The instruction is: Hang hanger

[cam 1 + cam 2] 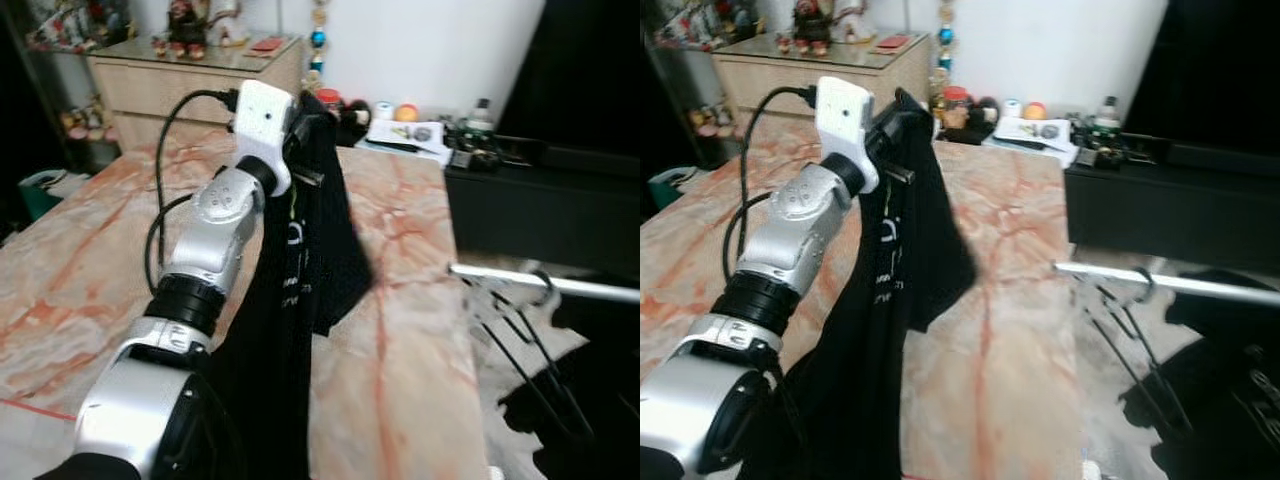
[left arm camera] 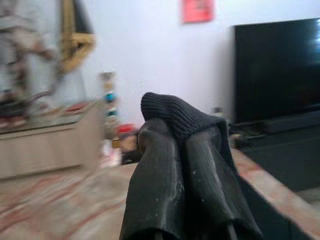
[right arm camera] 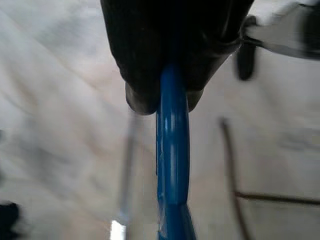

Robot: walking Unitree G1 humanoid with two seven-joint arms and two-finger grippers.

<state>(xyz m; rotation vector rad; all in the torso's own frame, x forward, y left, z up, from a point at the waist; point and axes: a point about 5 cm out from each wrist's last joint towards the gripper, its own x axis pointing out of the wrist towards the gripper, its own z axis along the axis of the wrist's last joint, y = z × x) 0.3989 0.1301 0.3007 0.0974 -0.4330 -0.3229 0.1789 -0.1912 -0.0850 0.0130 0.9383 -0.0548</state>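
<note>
The left arm (image 1: 200, 280) is reaching up and forward from the near left, and the left gripper (image 2: 182, 150) is pinching the ribbed collar of a black garment (image 1: 300, 270) between narrowly closed fingers (image 2: 160, 185). The garment is hanging down from that grip in a long dark fold, draping over the marbled pink surface (image 1: 400, 330) below it; pale lettering is showing on the cloth, too blurred to read.

In the right wrist view, the right gripper (image 3: 172, 85) is clamping a blue hanger (image 3: 172, 150) between its two dark fingers (image 3: 142, 90), the blue bar running straight out from between them over a pale blurred floor.

To the right, a silver rail (image 1: 560, 282) is lying level beside the marbled surface, with thin black wire hangers (image 1: 530, 350) dangling from it.

Farther off, small bottles and papers (image 1: 415, 130) are crowding the far edge of the surface. A wooden dresser (image 1: 190, 75) is standing at the far left with figurines on top, and a dark screen (image 2: 277, 70) is sitting against the white wall on the far right.
</note>
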